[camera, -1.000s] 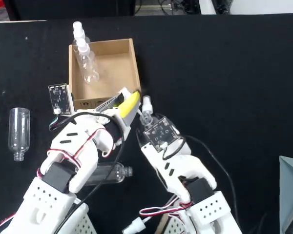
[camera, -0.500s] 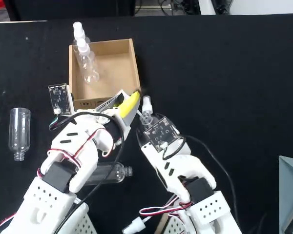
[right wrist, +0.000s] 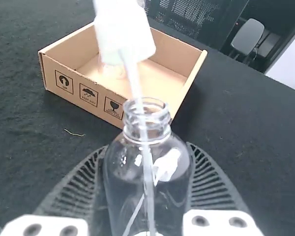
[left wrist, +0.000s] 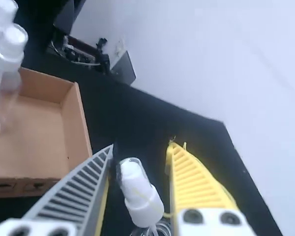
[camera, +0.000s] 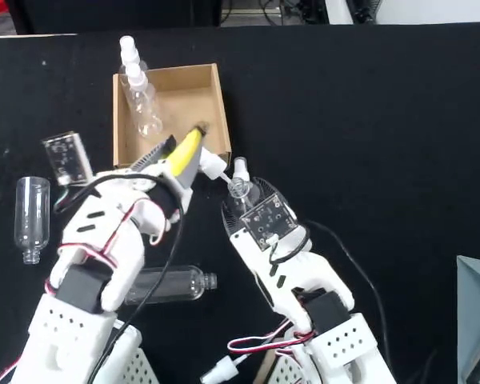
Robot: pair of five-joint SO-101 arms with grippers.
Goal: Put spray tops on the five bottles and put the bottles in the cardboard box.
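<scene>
1. The step in hand looks like seating the spray top on the open bottle. The right gripper clamps that bottle just in front of the cardboard box.
2. The head sits tilted above the neck with its dip tube inside. It wants squaring over the neck before pressing down, with the bottle held firm.
3. The left gripper has its jaws apart, a gap showing on each side of the top. It likely needs to close first.
4. The right wrist view gives tube and tilt. The high view adds two capped bottles leaning in the box and two uncapped bottles lying on the table.
</scene>
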